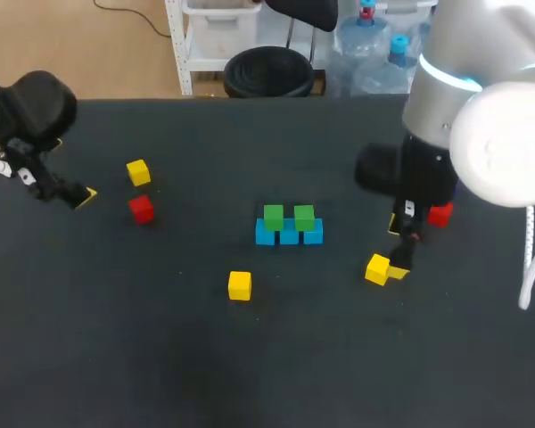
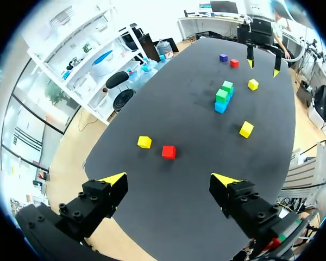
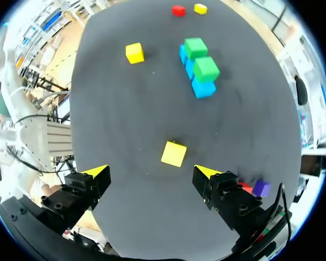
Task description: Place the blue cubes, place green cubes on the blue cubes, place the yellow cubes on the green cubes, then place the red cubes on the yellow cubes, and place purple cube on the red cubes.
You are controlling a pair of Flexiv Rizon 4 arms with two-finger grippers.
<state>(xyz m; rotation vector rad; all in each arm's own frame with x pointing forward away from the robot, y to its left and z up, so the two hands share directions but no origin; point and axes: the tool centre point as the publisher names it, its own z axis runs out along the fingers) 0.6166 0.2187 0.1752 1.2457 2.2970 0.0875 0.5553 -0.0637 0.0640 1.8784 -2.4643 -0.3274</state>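
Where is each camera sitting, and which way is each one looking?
Head view: high up behind the robot, looking down on the table; both arms show, with the left gripper and the right gripper.
Left wrist view: on the left wrist, looking out past its own open gripper across the table, over a red cube.
Right wrist view: on the right wrist, looking past its own open gripper at a yellow cube.
Shared: all three show the green cubes on the blue cubes.

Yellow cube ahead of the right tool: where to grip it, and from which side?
Two opposite side faces of the yellow cube, from straight above: it lies flat, standing free, slightly turned to the open right tool, so probably rotate first.
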